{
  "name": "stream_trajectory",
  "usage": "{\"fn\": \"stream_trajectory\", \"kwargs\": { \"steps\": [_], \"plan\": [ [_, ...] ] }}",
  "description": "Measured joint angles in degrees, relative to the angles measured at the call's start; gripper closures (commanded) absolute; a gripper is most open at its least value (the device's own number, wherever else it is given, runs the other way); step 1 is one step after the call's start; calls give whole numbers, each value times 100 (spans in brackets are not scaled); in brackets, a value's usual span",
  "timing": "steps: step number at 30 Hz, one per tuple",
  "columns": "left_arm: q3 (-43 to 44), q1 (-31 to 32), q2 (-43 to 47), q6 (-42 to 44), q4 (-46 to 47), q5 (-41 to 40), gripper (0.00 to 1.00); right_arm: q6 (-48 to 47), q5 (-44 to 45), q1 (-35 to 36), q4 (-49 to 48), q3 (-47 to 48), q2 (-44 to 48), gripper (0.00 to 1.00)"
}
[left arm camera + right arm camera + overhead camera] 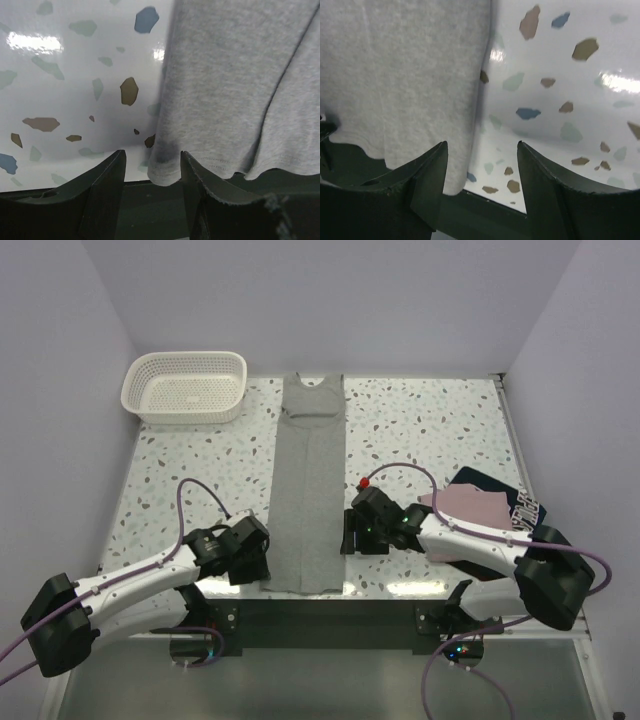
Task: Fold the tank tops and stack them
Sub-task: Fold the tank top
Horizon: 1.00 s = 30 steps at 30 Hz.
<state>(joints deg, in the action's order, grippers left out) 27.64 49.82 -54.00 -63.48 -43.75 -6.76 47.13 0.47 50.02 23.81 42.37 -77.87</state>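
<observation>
Left claw (152, 153) stands wide at the near edge of the desk (430, 430). Its two dark fingers are apart, and the near left corner of the grey tank top (308, 490) lies in the gap with neither finger pressed on it. From above, the wrist housing covers these fingers, so only the wrist camera shows them. White lattice basket (185, 390) sits at the far left corner. The grey top runs as a long narrow strip down the middle of the desk, with the neck at the far edge and the hem just over the near edge onto the dark strip there. A lengthwise crease shows in the left wrist view. Right claw (482, 145) is also wide, at the strip's near right corner. The cloth's edge passes beside its left finger, and bare speckled desk fills the rest of the gap. A small red object (365, 483) just beyond the right wrist is too small to identify. The pink tank top (470, 505) and navy tank top (480, 478) are heaped at the right edge. The right arm crosses over them, and the navy top's lettering is only partly legible.
</observation>
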Motion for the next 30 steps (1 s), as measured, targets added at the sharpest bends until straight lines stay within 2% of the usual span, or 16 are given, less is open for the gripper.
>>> {"fn": "stream_trajectory", "kwargs": {
  "steps": [6,14,22,26,30],
  "plan": [
    [-313,0,83,-70,264,431,51,699,-13,605,-177,-560,754,41],
    [-367,0,83,-179,358,560,58,1502,-20,1058,-544,-1211,776,45],
    [-459,-22,164,-299,365,643,65,1956,-24,1482,-822,-1290,691,46],
    [-501,-31,164,-341,398,745,68,2155,-26,1593,-1027,-1375,656,51],
    [-507,-31,133,-339,417,811,72,2302,-24,1685,-1233,-1390,509,61]
  ]
}}
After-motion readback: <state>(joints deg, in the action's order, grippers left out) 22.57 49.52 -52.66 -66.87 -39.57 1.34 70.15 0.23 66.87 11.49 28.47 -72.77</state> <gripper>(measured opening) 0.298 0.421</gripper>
